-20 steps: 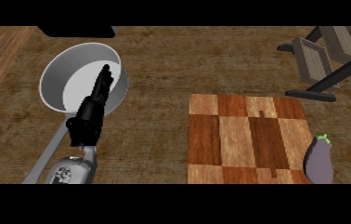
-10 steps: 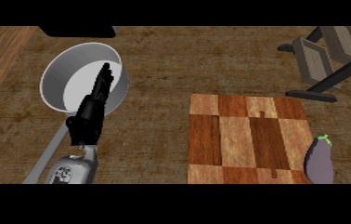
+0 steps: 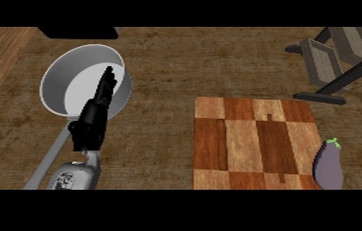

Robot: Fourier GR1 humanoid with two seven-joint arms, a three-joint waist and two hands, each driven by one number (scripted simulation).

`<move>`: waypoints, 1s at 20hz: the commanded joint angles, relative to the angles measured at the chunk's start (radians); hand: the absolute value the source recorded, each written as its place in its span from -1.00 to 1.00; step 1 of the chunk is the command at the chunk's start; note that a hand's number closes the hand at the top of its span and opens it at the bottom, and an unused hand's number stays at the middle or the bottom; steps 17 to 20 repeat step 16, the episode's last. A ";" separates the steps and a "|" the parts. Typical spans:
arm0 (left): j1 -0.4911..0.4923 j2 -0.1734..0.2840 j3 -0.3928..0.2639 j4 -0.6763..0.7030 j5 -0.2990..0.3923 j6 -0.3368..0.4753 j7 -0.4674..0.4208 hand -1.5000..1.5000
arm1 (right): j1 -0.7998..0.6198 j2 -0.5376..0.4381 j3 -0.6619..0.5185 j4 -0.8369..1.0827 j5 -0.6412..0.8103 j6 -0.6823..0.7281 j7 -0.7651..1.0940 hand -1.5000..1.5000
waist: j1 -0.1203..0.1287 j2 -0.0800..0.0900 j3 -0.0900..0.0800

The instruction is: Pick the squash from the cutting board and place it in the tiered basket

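A dark purple vegetable with a green stem (image 3: 329, 165), the one thing that could be the task's squash, is seen lying at the right edge of the checkered cutting board (image 3: 247, 144), partly over its rim. The tiered basket (image 3: 329, 62) stands well apart at the tabletop's (image 3: 198, 62) far right; nothing is seen in it. The left hand (image 3: 96, 115) is held over a grey pan (image 3: 81, 86), fingers straight, holding nothing. The right hand is not shown. The transfer is left to be made.
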 commanded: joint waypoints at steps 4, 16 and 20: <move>-0.025 -0.010 0.009 0.008 -0.007 0.016 0.028 0.00 | 0.022 -0.156 -0.117 -0.025 -0.060 -0.019 0.093 -1.00 | -0.033 -0.010 0.000; 0.019 0.028 0.058 -0.013 0.021 -0.005 0.024 0.00 | 0.401 -0.474 -0.489 -0.079 -0.310 0.252 -0.046 -1.00 | -0.058 -0.016 0.002; 0.019 0.028 0.058 -0.013 0.021 -0.005 0.024 0.00 | 0.401 -0.474 -0.489 -0.079 -0.310 0.252 -0.046 -1.00 | -0.058 -0.016 0.002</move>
